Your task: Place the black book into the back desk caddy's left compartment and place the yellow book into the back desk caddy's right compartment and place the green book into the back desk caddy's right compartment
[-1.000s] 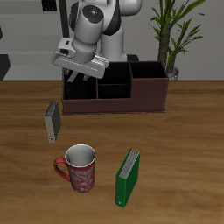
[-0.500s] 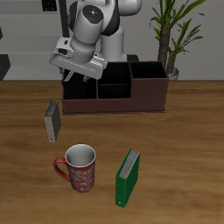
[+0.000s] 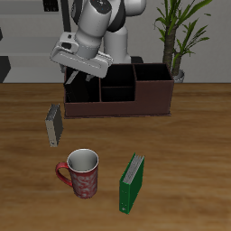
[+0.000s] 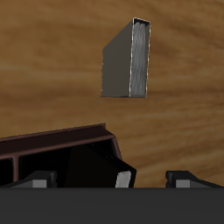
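Observation:
My gripper (image 3: 79,78) hangs open and empty just above one end of the back desk caddy (image 3: 117,97), a long reddish-brown box with black dividers. In the wrist view the fingertips (image 4: 35,179) stand wide apart over that end compartment, where the black book (image 4: 123,178) leans with its white page edge showing. The yellow book (image 3: 54,124) stands on the table in front of that end of the caddy and shows in the wrist view too, as the yellow book (image 4: 128,59). The green book (image 3: 132,183) stands near the table's front edge.
A red patterned mug (image 3: 81,173) stands beside the green book, near the front edge. A potted plant (image 3: 177,36) rises behind the caddy's other end. The caddy's middle and far compartments look dark inside.
The gripper has risen a little above the caddy's end compartment. The books and the mug on the table have not moved.

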